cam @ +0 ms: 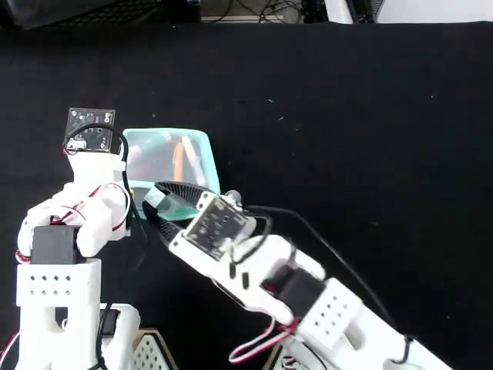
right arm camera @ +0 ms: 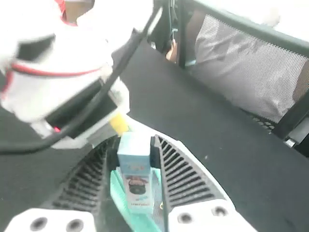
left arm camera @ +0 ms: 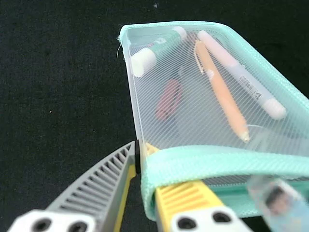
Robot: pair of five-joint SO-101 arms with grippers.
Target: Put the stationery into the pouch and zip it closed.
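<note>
on the black cloth table (cam: 347, 116), high view: translucent mint-green mesh pouch (cam: 158, 150) lies just ahead of the left arm, with the right gripper (cam: 158, 202) at its near edge. left wrist view: contents resolved inside the pouch, namely slim orange pen (left arm camera: 222, 96), white marker (left arm camera: 241, 77) and green-and-white glue stick (left arm camera: 154, 50); left gripper (left arm camera: 142, 157) clamped on the pouch's corner seam. right wrist view: fingers pinched closed on a small pale-blue box (right arm camera: 135, 166) at the pouch rim.

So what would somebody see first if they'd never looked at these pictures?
Probably the see-through mint pouch lying on the black table, with an orange pen and a white marker showing inside. Next come the two grippers at the pouch's edge nearest the arms: the left gripper pinches the rim, and the right gripper holds a small light-blue box at that rim.
</note>
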